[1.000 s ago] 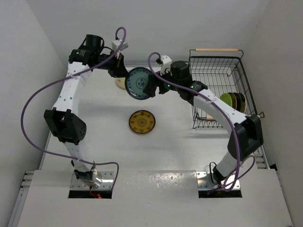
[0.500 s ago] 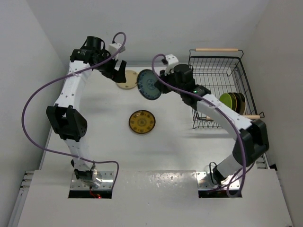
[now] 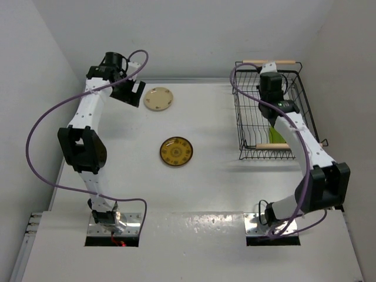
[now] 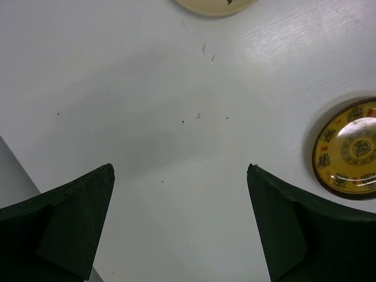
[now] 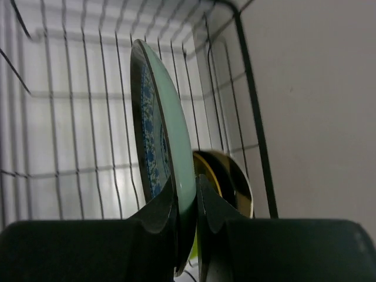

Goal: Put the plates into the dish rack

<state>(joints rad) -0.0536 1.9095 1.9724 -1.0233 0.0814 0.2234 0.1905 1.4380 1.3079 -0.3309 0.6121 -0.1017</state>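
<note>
Lowering the blue patterned round plate (image 5: 154, 129) into the black wire dish rack (image 3: 258, 156) is, I judge, the step in hand. The right pincer (image 5: 187, 202) is clamped on the plate's near rim and holds it on edge inside the rack's walls, just in front of a dark, yellow-rimmed plate (image 5: 226, 179) standing there. Whether its far edge touches the rack floor cannot be told. To do this well, the plate should go down upright, parallel to that neighbour, and settle between wires before the fingers part; a tilt could knock the standing plates. The left pincer (image 4: 179, 171) hangs spread wide and empty above the white counter (image 4: 147, 88), near the beige round plate (image 3: 158, 98) and the brown-and-yellow patterned plate (image 3: 176, 151), both lying flat.
</note>
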